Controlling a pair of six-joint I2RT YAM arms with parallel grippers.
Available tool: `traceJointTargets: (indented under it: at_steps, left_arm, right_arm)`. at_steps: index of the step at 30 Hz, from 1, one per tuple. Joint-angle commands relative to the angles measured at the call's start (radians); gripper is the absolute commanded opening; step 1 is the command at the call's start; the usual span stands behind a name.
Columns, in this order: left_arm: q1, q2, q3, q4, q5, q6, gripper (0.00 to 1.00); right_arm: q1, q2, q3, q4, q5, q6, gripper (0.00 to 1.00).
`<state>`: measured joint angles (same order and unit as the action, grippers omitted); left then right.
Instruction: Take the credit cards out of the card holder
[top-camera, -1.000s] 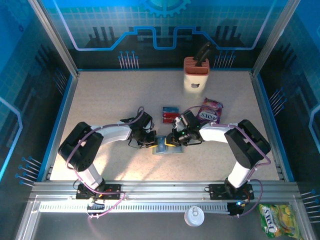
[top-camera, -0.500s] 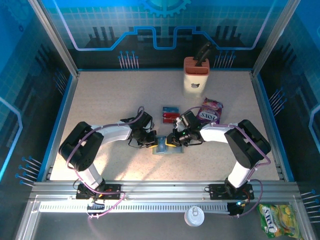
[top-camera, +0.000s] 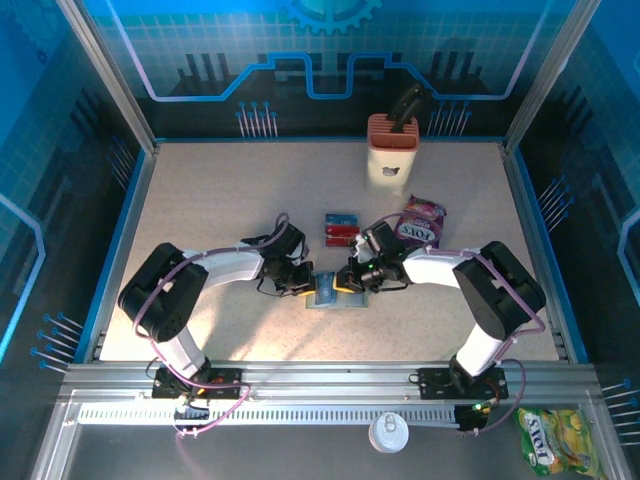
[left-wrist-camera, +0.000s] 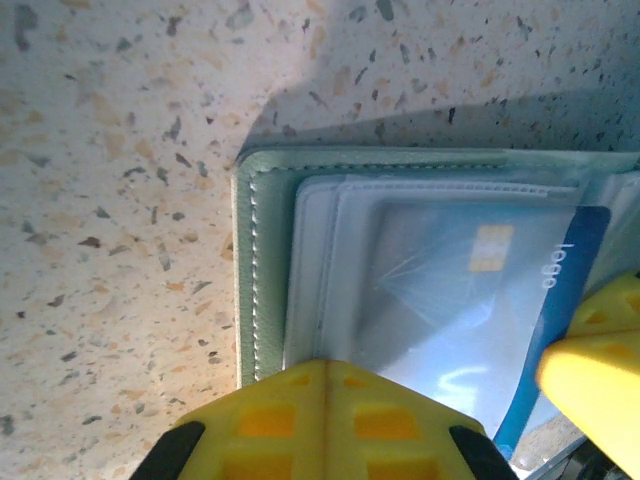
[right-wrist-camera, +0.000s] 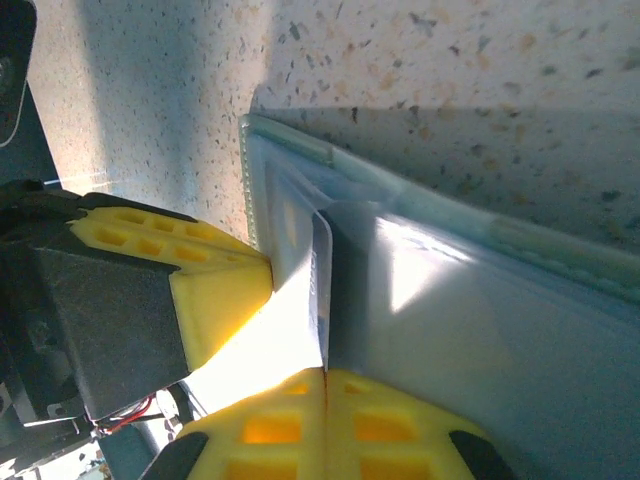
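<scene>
Yellow ribbed fingers of the left tool (left-wrist-camera: 325, 378) were pressed together with no gap, their tips resting against the near edge of a flat grey-green folding card holder with clear plastic sleeves (left-wrist-camera: 246, 270). Whether they pinched any of it I could not tell. The right tool (right-wrist-camera: 325, 388) also had its yellow fingers closed. A thin clear leaf of the card holder ran straight into the seam between them, so it was clamped on that leaf, which stood lifted off the panel.

Both tools met over the card holder, one from each side, with a right finger (left-wrist-camera: 600, 360) just beside the left tool. Under the clear sleeve lay a blue card with a gold chip (left-wrist-camera: 545, 300), inside the holder and reaching toward the right tool.

The card holder lay on the speckled beige surface (top-camera: 220, 200), near the middle, between the two arms. Just beyond it, three small thin credit cards (top-camera: 341, 229), one blue and two red, lay in an overlapping row. A crinkled purple-red snack packet (top-camera: 421, 221) lay to their right, and a tall orange-and-cream block (top-camera: 392, 148) stood near the far edge.
</scene>
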<state>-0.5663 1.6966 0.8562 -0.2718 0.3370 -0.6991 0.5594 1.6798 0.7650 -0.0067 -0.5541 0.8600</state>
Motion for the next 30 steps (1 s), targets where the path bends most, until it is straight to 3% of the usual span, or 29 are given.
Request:
traceJointTargets:
  at_steps: [1, 13, 30]
  left_arm:
    - [0.004, 0.039, -0.019, -0.080, -0.047, 0.023, 0.00]
    - [0.007, 0.037, -0.021, -0.083, -0.045, 0.026, 0.00]
    - [0.007, 0.008, -0.025, -0.065, -0.026, 0.017, 0.00]
  right_arm:
    - [-0.022, -0.031, -0.010, -0.032, 0.013, -0.027, 0.00]
    - [-0.044, -0.047, 0.008, -0.116, 0.017, -0.085, 0.00]
    - [-0.047, -0.118, 0.109, -0.392, 0.140, -0.197, 0.00]
